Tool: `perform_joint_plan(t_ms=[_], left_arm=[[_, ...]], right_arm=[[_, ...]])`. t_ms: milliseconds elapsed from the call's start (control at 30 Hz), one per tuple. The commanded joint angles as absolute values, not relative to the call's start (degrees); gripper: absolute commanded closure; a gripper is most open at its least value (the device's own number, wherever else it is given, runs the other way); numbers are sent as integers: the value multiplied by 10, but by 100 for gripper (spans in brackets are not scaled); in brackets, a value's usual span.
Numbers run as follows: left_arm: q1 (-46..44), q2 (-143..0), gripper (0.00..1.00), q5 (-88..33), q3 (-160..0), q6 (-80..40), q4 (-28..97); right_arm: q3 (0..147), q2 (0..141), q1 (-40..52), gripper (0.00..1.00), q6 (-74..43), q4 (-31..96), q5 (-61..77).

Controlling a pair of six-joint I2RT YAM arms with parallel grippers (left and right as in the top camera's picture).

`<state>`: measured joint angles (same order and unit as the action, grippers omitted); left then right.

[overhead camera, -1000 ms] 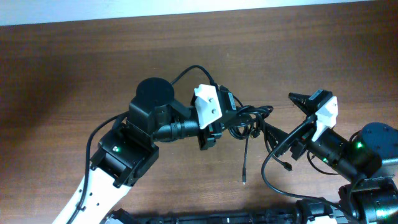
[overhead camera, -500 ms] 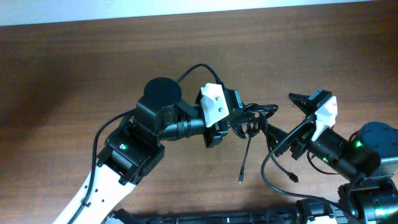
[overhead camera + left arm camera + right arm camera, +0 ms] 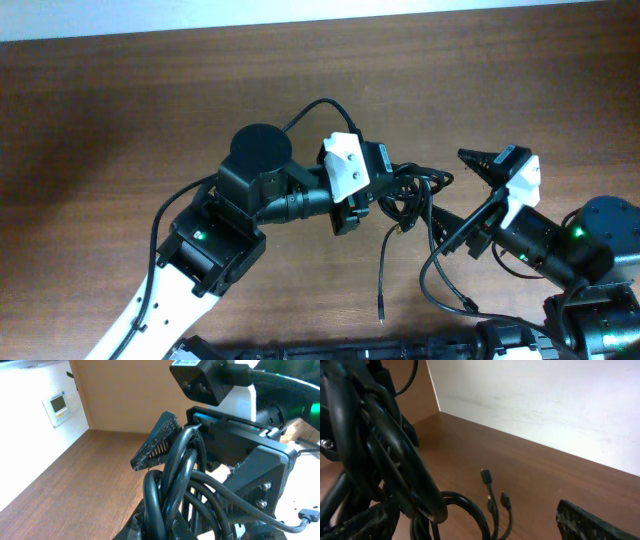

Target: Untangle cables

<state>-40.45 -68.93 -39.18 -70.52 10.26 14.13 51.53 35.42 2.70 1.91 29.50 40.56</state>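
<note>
Left wrist view showed the left gripper's (image 3: 150, 487) serrated black fingers (image 3: 156, 442) clamped on the knotted bundle of thin black cables (image 3: 175, 475). Overhead, the right gripper (image 3: 450, 186) stood spread wide just beside that bundle. One of its fingers was among the loops, though whether it touched them could not be told. One loose strand (image 3: 386, 262) trailed from the knot toward the near edge of the brown wooden table (image 3: 120, 110), ending in a plug end (image 3: 381, 318). Small black plugs (image 3: 486, 476) dangled in the right wrist view. Bare wood lay open to the left and beyond both arms, up to the white wall (image 3: 300, 8) along the far edge.
</note>
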Motion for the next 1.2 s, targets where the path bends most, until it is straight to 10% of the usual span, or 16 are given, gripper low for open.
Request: perform_joint_plan(t_ms=[0,567,900,1167], left_arm=[[-416,-704,100,-385,-709,99,136],[-416,-704,100,-269,-709,99,124],[-416,-704,100,-429,-709,166,221],[-416,-704,100,-437,-709,177,228]], right_arm=[[521,349,34,0,15,283,470],[521,349,34,0,15,285,470],[521,350,34,0,15,297,419],[521,350,34,74,15,298,420]])
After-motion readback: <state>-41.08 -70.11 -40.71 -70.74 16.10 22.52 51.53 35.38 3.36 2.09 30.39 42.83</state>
